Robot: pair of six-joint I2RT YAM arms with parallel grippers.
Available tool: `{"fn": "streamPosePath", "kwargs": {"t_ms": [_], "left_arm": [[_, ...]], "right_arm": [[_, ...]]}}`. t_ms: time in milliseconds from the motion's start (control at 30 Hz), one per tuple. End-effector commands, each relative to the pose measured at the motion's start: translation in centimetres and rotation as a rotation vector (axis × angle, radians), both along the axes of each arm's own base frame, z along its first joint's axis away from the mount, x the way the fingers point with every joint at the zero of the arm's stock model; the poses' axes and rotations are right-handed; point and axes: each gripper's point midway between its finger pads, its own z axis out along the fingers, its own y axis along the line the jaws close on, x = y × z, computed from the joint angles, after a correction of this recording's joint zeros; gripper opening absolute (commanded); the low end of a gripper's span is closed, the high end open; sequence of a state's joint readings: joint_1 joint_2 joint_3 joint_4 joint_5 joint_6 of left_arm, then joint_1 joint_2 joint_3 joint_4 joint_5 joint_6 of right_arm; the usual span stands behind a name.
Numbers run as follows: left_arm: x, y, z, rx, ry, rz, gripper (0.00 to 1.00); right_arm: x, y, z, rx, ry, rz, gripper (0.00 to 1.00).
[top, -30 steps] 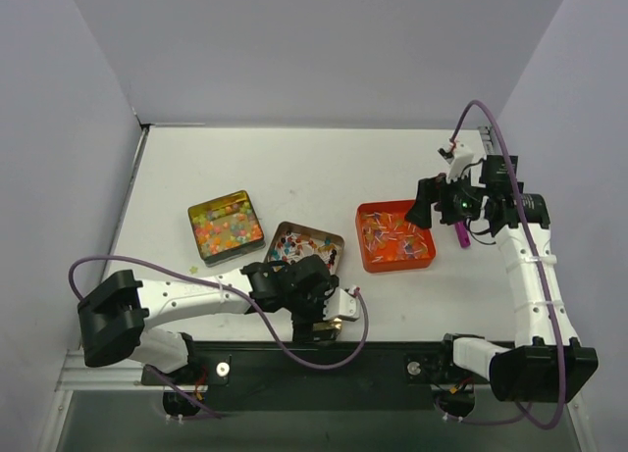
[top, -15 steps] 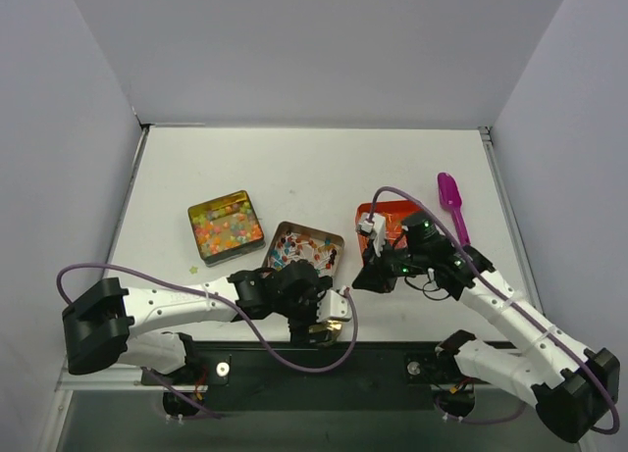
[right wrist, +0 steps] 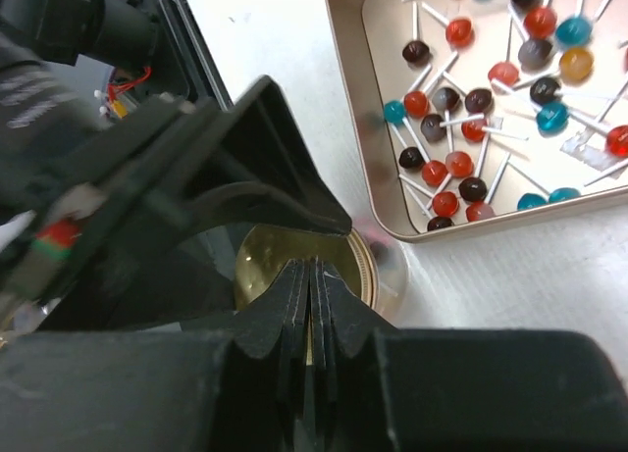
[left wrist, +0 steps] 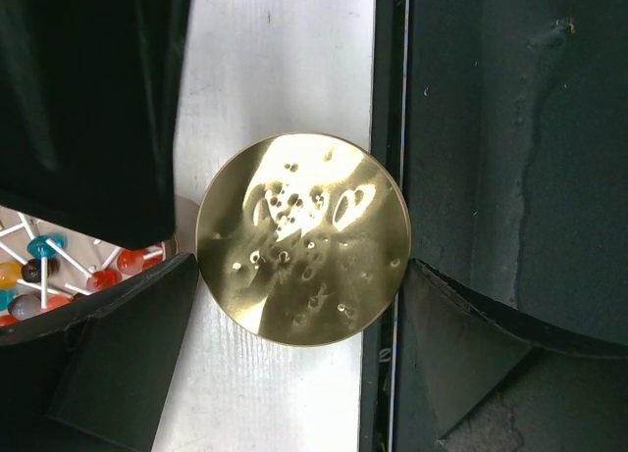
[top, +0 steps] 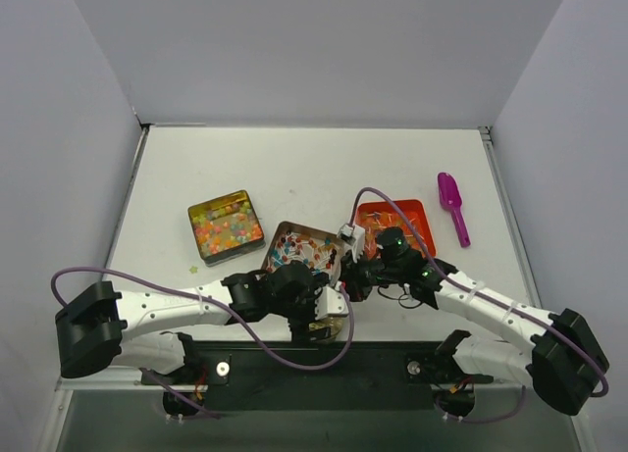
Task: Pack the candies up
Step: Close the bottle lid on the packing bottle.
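Black-fingered, the right gripper is closed tight on nothing, its tips pointing at the round gold metal lid by the near edge of the white table. The left gripper hangs over that lid spread wide, one finger on each side, gripping it by its rim. Just beside the lid the candies, small round red, blue and brown sweets on white sticks, lie in a shallow gold-coloured rectangular tin; more, as tiny coloured beads, fill a square tin further left, and an orange plastic tray and a purple plastic scoop lie to the right.
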State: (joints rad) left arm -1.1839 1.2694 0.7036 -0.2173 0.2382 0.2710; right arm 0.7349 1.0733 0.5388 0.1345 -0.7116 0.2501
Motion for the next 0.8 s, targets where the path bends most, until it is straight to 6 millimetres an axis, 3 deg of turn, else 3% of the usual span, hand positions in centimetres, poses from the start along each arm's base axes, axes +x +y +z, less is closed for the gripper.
{"fn": "streamPosePath", "kwargs": {"t_ms": [0,233,600,767], "left_arm": [[0.5,-1.1,1.4,-0.073,-0.016,0.027,0.97],[0.5,-0.8,1.3,-0.074,-0.016,0.035,0.97],[1.2,-0.4,1.4,-0.099,-0.051,0.079,0.97],[2.1,0.2,2.8,-0.095,-0.062,0.145,0.97]], "right_arm": [[0.1,1.9,-0.2,0.070,0.059,-0.003,0.00],[-1.3,2.6,-2.2,-0.005,0.098,0.062,0.00],[-4.5,0.7,-6.0,-0.184,0.121,0.175,0.00],[-5.2,-0.1,-7.1,-0.242,0.115,0.177,0.00]]}}
